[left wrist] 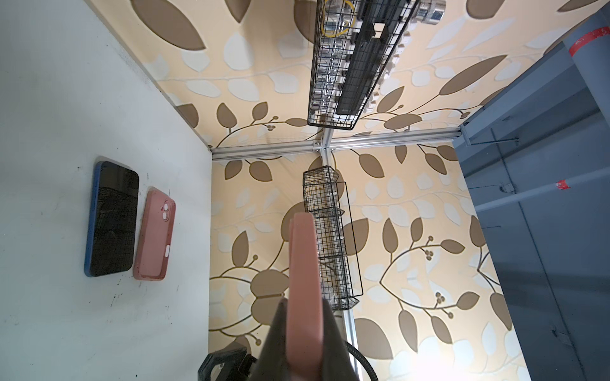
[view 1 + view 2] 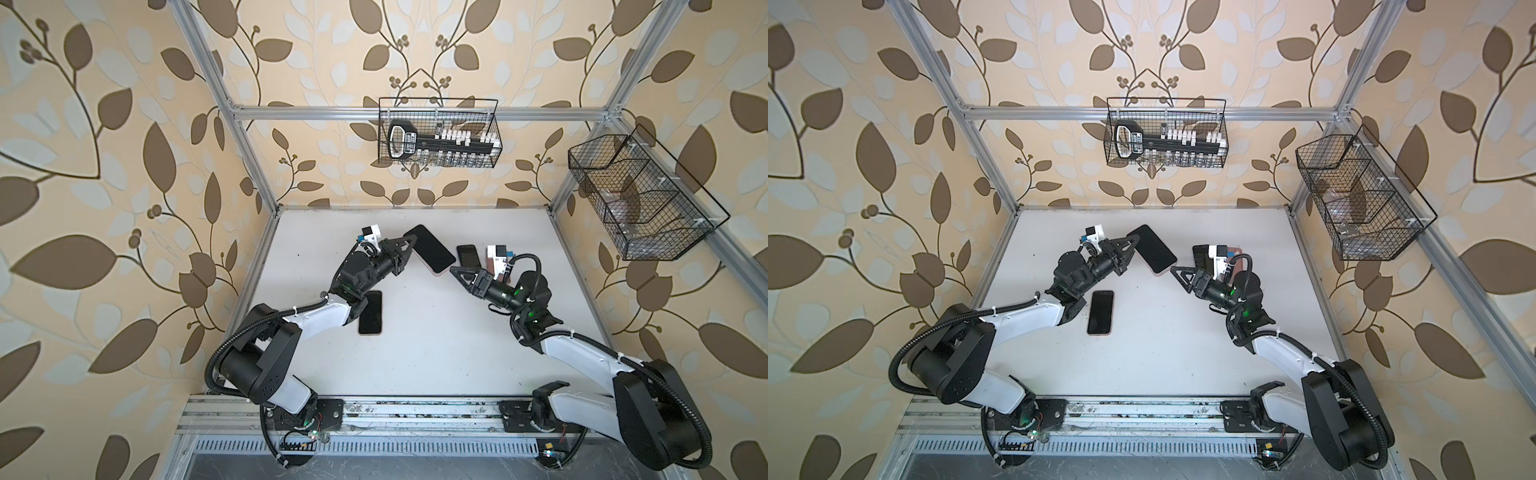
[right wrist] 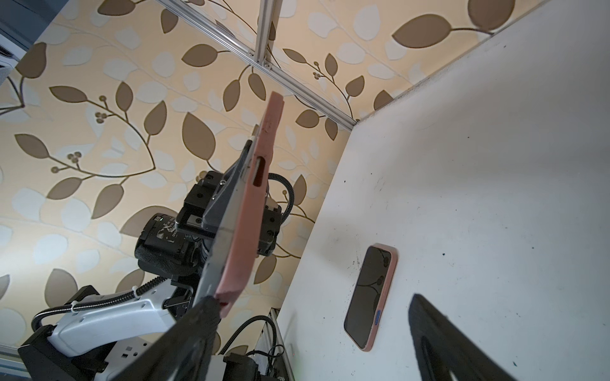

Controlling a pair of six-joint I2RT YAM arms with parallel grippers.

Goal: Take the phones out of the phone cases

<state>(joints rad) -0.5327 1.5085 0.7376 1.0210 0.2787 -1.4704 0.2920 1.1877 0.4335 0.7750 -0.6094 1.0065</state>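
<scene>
The left gripper is clamped shut on the phone. The phone sits in its pink case and is held in the air over the far half of the bench, about midway between the left and right edges. The right gripper has its jaws spread wide and holds nothing. It's parked right at the phone's near corner. In the right wrist view one finger looks like it's touching the bottom corner of the case, and the other finger is well off to the side.

My read is that the step in hand is getting a bite on that free corner so the case lip can be peeled back. Pinch only the pink rim there, not the glass, then roll it away from the screen side instead of yanking straight out. The left grip seems to squeeze screen and back together at the far end, so the phone probably won't slide out there. Work the free corner first. The case looks soft, so I'd expect it to stretch and slip, and a shallow pinch likely pops off. Go slow so the phone doesn't twist in the left grip.

There's other stuff on the bench to stay clear of:
- Another cased phone lies flat beside the left arm.
- A blue-edged phone and an empty pink case lie side by side toward the far right corner.
</scene>
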